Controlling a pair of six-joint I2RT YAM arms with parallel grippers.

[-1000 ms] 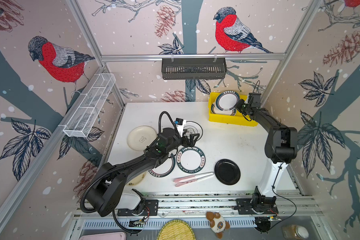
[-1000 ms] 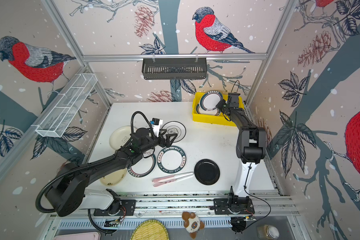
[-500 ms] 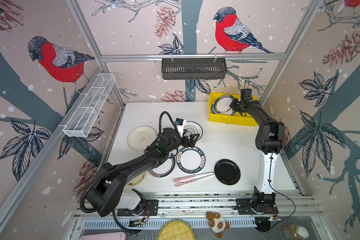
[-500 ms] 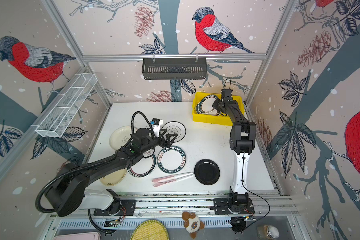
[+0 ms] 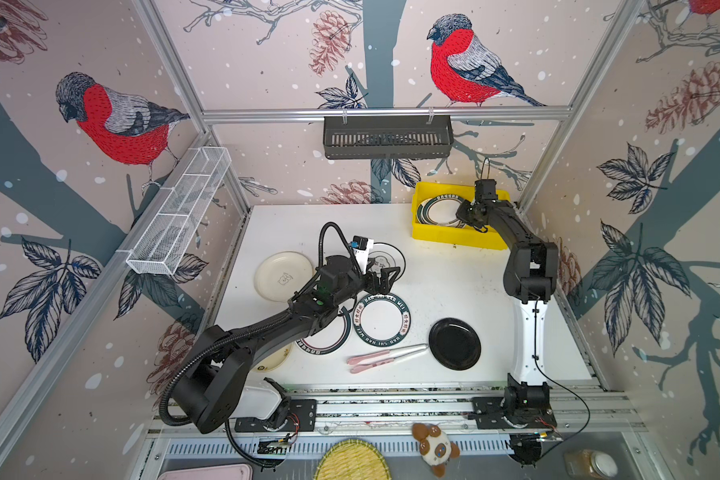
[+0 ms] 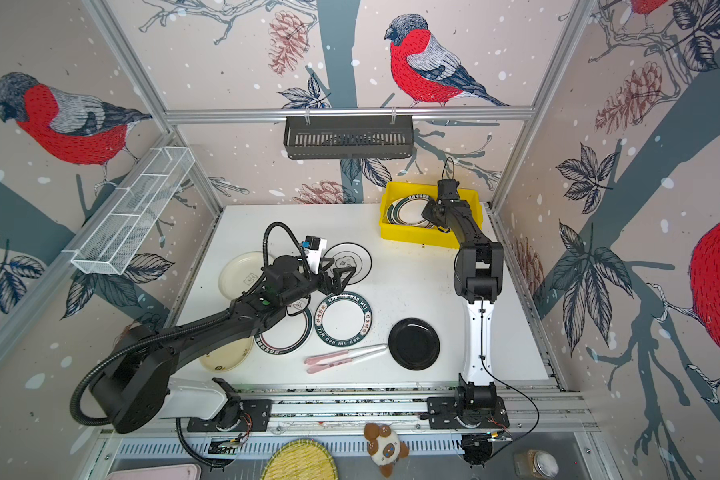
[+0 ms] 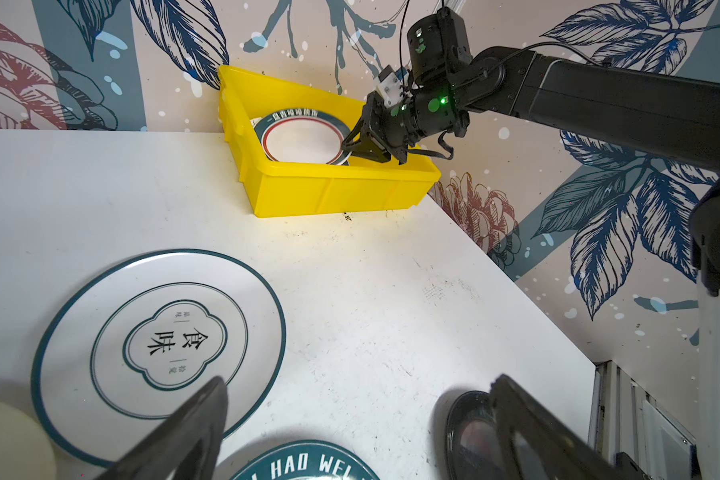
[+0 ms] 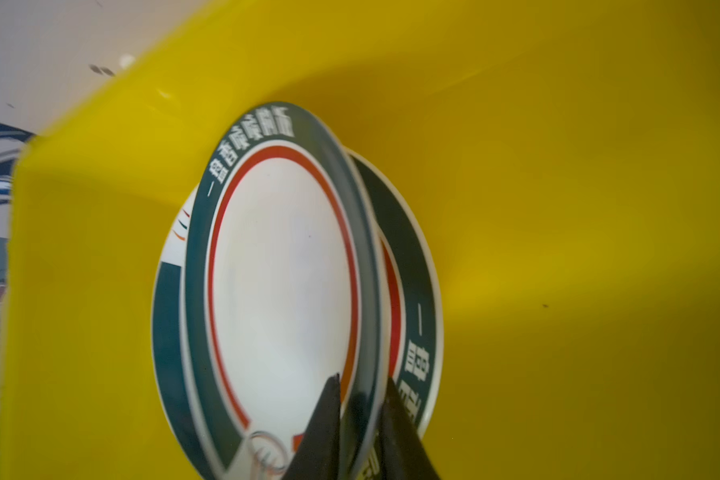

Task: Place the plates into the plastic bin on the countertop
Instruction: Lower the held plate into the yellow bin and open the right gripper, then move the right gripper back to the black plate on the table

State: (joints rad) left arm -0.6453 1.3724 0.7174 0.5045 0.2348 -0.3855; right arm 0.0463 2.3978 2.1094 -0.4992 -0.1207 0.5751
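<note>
Bright, even light; soft shadows; edges bend; plates [image 8: 283, 270] blurred in right wrist view.

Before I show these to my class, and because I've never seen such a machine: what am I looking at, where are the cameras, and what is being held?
Two black robot arms, each ending in a two-fingered gripper. The wide pictures come from a paired camera overhead; the close ones from cameras on the arms' wrists. On the white table lie loose plates, among them a cream plate, a black plate and a green-lettered plate, plus pink utensils. A yellow bin in the far corner holds more plates. The left gripper hovers open over the table, empty. The right gripper reaches into the bin, fingers straddling the rim of the tilted top plate; whether it is gripped or loose, I cannot tell.
</note>
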